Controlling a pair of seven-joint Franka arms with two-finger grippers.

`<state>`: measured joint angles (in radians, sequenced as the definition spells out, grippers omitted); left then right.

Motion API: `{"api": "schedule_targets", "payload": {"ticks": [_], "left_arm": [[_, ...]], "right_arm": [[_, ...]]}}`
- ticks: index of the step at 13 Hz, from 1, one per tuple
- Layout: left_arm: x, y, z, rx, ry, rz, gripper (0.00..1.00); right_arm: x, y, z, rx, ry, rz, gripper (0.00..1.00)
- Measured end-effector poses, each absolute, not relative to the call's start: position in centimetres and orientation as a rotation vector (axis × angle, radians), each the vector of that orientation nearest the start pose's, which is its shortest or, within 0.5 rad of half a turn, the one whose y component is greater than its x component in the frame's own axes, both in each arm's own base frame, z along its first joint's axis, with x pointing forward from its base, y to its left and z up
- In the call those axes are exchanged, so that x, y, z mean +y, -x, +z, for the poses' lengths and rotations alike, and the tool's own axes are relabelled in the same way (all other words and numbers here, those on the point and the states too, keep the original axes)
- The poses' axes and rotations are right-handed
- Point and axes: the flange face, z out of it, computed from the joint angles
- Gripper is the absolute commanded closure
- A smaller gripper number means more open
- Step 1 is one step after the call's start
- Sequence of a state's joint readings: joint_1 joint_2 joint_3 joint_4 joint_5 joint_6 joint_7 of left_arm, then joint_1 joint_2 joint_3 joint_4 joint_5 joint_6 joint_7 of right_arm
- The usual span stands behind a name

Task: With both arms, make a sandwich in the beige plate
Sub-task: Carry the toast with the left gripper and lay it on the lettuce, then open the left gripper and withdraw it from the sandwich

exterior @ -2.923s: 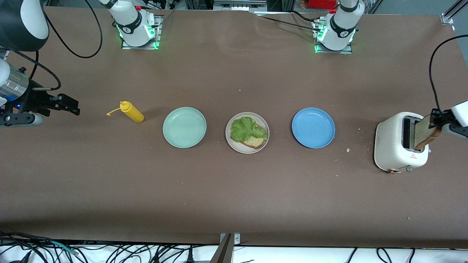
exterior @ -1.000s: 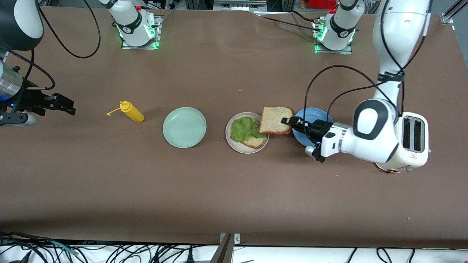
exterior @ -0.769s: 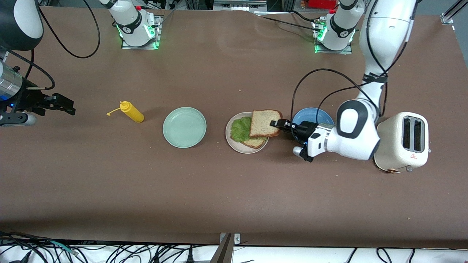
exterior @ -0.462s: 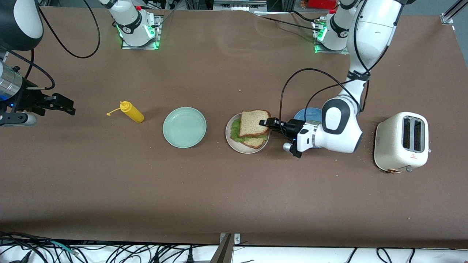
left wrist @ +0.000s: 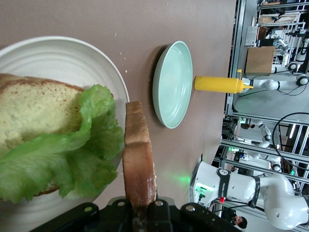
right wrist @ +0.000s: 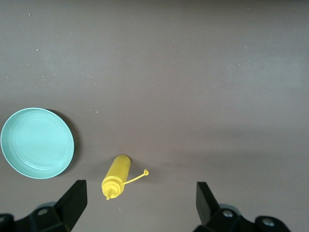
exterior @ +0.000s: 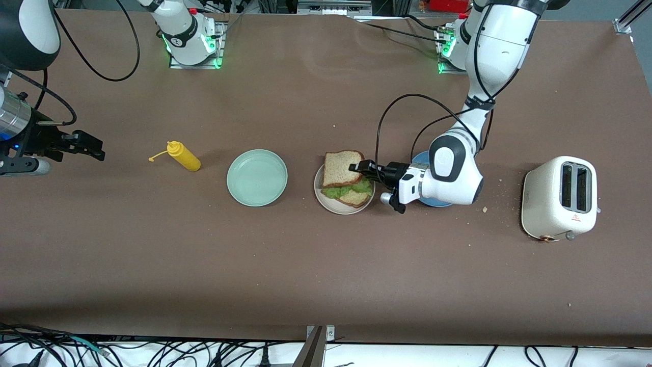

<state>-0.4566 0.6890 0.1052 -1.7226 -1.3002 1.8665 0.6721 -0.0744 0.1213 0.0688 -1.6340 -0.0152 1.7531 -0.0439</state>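
Note:
The beige plate [exterior: 331, 206] stands mid-table with one bread slice [exterior: 357, 198] and a green lettuce leaf [exterior: 351, 188] on it. My left gripper [exterior: 359, 167] is shut on the edge of a second bread slice [exterior: 341, 168], held flat over the lettuce and the plate's edge nearest the robots. In the left wrist view that slice [left wrist: 138, 159] runs edge-on out of the left gripper [left wrist: 143, 212], above the lettuce [left wrist: 72, 159], the lower slice [left wrist: 34, 111] and the plate [left wrist: 63, 58]. My right gripper [exterior: 96, 149] waits open over the right arm's end of the table, with nothing between its fingers [right wrist: 72, 198].
A mint-green plate [exterior: 257, 177] and a yellow squeeze bottle [exterior: 184, 156] lie toward the right arm's end. The blue plate [exterior: 433, 203] is mostly covered by my left arm. A white toaster [exterior: 559, 198] stands toward the left arm's end, with crumbs beside it.
My left arm has carried the bread slice from the toaster, past the blue plate, to over the lettuce on the beige plate. The right arm has not moved.

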Motion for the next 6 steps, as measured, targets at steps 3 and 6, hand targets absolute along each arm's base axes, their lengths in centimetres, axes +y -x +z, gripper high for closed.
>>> {"api": "schedule_targets", "payload": {"ticks": [3,6], "left_arm": [[-29.5,-57.5,18.3,-0.250,-2.039,-0.314,0.00],[-28.5,-58.1,18.3,-0.234,-2.063,-0.285,0.00]], "right_arm": [[-0.7,-60.0,54.0,-0.063,3.148,0.003,0.00],[-0.7,-60.0,54.0,-0.063,3.148,0.003,0.00]]}}
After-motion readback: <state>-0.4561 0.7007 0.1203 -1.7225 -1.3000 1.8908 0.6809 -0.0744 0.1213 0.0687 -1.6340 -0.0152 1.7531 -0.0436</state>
